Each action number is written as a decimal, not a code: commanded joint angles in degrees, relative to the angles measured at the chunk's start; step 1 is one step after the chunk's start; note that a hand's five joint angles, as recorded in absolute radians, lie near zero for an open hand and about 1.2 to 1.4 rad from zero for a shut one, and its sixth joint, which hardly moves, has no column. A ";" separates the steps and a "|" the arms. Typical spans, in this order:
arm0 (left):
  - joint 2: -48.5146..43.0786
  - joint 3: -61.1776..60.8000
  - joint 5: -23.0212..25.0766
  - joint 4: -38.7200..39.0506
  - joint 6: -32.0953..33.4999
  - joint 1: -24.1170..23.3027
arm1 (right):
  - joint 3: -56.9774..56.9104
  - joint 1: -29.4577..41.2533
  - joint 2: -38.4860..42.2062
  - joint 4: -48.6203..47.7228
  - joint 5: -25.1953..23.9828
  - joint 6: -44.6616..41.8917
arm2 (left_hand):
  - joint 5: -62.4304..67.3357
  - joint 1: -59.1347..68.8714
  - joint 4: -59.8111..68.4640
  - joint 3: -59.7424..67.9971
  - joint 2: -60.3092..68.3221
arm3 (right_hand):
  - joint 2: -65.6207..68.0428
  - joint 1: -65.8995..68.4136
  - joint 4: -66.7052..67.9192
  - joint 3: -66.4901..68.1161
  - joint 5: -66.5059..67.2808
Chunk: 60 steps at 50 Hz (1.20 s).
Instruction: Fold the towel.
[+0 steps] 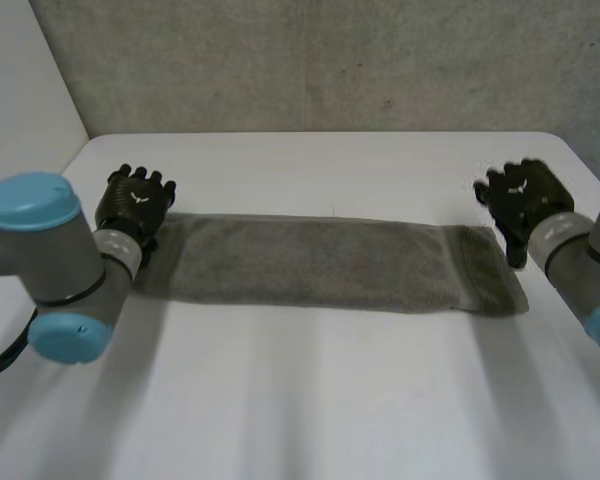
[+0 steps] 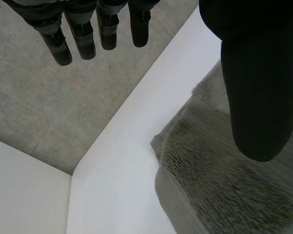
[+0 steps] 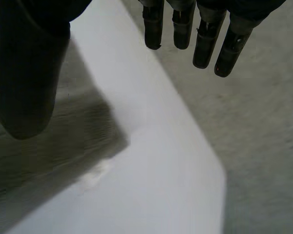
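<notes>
Right hand [image 3: 36, 24] open over towel [image 3: 63, 146] corner, near table [image 3: 156, 185] edge.
Fingers [image 3: 205, 46] straight, held apart from the thumb [image 3: 24, 97]. Thumb sits over the grey towel; contact can't be judged. Towel corner lies flat on the white table, under the gap between thumb and fingers. Fingertips are short of the far table edge, in front of a grey speckled wall [image 3: 263, 146].

- Left arm [image 1: 55, 265]: grey, rounded joints, closed off with light-blue caps [image 1: 30, 200].
- Right arm [image 1: 580, 255]: same grey casing, with a light-blue cap at the joint.
- Left hand [image 1: 135, 205]: black, with a small white mark on its back. The fingers [image 2: 83, 36] are segmented, and the thumb [image 2: 256, 83] is broad, smooth and round-tipped.
- Right hand [image 1: 525, 200]: black, with a matching white mark and segmented fingers.
</notes>
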 commanded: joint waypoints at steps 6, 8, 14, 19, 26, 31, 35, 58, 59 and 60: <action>6.55 -11.36 2.35 8.64 -5.74 -0.97 | 8.92 -5.07 0.18 2.93 -10.80 11.54 | -1.58 0.26 0.50 0.46 0.46 | 6.70 6.84 6.03 6.74 7.28; 6.72 -11.71 2.53 9.08 -6.09 -0.97 | 9.27 -5.86 1.23 1.52 -12.38 12.68 | -1.58 0.26 0.50 0.46 0.46 | 8.89 9.02 8.22 8.92 9.47; 6.81 -12.15 2.53 9.17 -6.27 -0.80 | 8.92 -7.62 5.10 -1.38 -13.52 13.56 | -1.58 0.26 0.50 0.46 0.46 | 17.97 18.11 17.30 18.01 18.55; 6.90 -12.24 2.53 9.17 -6.27 -0.80 | 8.22 -8.94 6.68 -2.35 -13.61 13.38 | -1.58 0.26 0.50 0.46 0.46 | 29.41 29.54 28.74 29.44 29.99; 6.90 -12.68 2.53 9.25 -6.35 -0.97 | 7.08 -10.25 8.34 -2.44 -13.26 13.03 | -1.58 0.26 0.50 0.46 0.46 | 45.62 45.76 44.95 45.65 46.20; 6.90 -12.68 2.53 9.25 -6.35 -0.97 | 6.73 -11.65 8.44 -2.52 -13.35 13.03 | -1.58 0.26 0.50 0.46 0.46 | 65.85 65.99 65.18 65.89 66.43; 7.08 -12.77 2.53 9.25 -6.27 -0.89 | 6.46 -13.15 8.44 -2.52 -13.35 12.94 | -1.58 0.26 0.50 0.46 0.46 | 65.85 65.99 65.18 65.89 66.43; 10.76 -13.64 4.81 8.55 -9.24 -1.06 | -3.90 -23.82 0.10 5.65 -9.83 -2.98 | -1.58 0.26 0.50 0.46 0.46 | 65.85 65.99 65.18 65.89 66.43; 10.77 -13.64 4.81 8.55 -9.25 -1.06 | -3.91 -23.79 0.09 5.65 -9.83 -2.97 | -1.58 0.26 0.50 0.46 0.46 | 65.85 65.99 65.18 65.89 66.43; 11.03 -13.64 5.42 8.38 -10.56 -1.15 | -4.43 -20.48 -1.22 5.48 -9.92 -1.22 | -1.58 0.26 0.50 0.46 0.46 | 65.85 65.99 65.18 65.89 66.43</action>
